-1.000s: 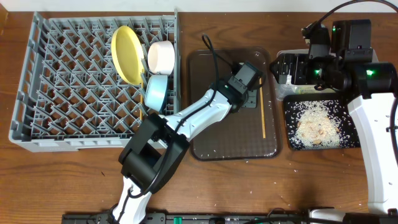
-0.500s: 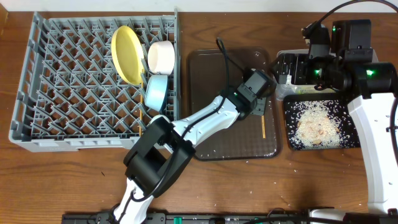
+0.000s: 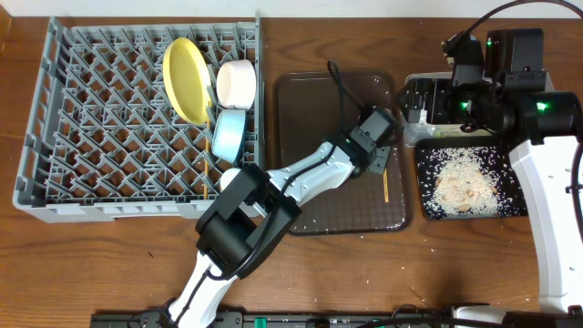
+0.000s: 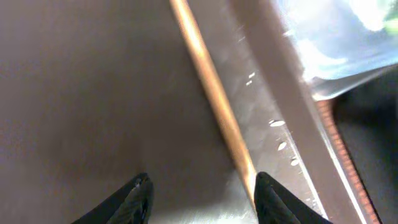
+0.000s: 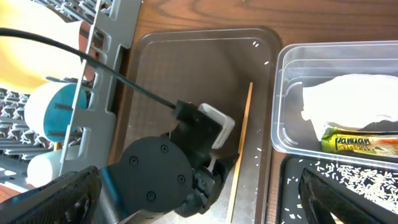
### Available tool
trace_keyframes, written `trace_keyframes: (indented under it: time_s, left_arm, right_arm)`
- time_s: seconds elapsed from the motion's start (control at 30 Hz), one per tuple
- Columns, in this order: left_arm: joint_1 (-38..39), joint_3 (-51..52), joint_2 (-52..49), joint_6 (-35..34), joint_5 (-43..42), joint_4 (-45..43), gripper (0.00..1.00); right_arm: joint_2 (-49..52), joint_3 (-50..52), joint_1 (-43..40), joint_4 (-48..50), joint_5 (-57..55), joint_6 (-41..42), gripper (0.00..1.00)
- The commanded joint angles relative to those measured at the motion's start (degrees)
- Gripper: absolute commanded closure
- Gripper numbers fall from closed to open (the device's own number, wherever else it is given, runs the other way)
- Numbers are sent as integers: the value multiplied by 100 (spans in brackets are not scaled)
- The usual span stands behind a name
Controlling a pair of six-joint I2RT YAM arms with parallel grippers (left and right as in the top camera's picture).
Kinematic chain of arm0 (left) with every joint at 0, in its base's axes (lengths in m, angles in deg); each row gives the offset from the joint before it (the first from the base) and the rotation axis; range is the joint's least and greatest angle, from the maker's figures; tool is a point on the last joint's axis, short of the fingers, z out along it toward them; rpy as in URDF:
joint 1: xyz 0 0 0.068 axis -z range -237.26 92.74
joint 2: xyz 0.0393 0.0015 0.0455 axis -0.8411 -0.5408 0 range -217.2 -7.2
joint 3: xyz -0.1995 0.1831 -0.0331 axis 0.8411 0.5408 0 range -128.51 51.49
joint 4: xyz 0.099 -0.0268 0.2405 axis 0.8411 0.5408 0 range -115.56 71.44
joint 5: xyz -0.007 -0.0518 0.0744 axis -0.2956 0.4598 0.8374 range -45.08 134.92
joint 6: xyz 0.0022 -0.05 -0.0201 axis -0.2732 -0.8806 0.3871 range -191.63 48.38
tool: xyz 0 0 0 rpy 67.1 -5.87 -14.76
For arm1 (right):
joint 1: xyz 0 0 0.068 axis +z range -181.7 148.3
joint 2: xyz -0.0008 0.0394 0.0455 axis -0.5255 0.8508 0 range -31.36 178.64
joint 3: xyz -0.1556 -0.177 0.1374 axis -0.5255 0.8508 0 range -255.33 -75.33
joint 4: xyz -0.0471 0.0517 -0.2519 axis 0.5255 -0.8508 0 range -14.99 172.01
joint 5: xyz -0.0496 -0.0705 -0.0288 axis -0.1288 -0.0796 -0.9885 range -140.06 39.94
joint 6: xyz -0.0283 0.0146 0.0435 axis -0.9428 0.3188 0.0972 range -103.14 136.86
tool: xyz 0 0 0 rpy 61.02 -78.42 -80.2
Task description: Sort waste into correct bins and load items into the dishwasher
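1 chopstick (image 3: 385, 187) lies along the right edge of the brown tray (image 3: 301, 109), with the left gripper (image 3: 381, 160) over its upper end. Left wrist: jaws parted and empty, the stick against 1 fingertip (image 4: 273, 199); centre it before closing. Right wrist: the right gripper (image 5: 208, 202) gapes wide, holding nothing.

The dish rack (image 3: 109, 118) is grey with a lattice pattern, and it carries a yellow plate (image 3: 185, 77), a white bowl (image 3: 237, 82) and a light-blue bowl (image 3: 228, 135). The serving tray (image 3: 301, 118) is glossy dark brown under a pale wooden chopstick (image 3: 384, 178), and the worktop (image 3: 455, 264) is reddish brown with wood grain. On the right, the black tray (image 3: 516, 179) is speckled with white rice grains (image 3: 460, 169), and the clear tub (image 5: 287, 106) shows a white napkin (image 5: 348, 102) and a yellow-green wrapper (image 5: 364, 144).
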Motion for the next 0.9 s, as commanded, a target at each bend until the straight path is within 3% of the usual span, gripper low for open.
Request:
trace_keyframes:
  time_s: [0.0, 0.27, 0.5, 0.7, 0.87]
  left_arm:
    - [48, -101, -17, 905, 87, -61, 46]
    - [120, -98, -92, 1073, 90, -87, 46]
    - [448, -98, -337, 1952, 317, -321, 46]
    - [520, -98, -337, 1919, 785, -262, 46]
    - [518, -98, -337, 1497, 1362, -13, 46]
  right_arm:
    - [33, -7, 13, -7, -13, 4, 1]
    - [33, -7, 13, -7, -13, 4, 1]
    - [33, -7, 13, -7, -15, 4, 1]
    - [33, -7, 13, -7, -15, 4, 1]
    - [33, -7, 13, -7, -13, 4, 1]
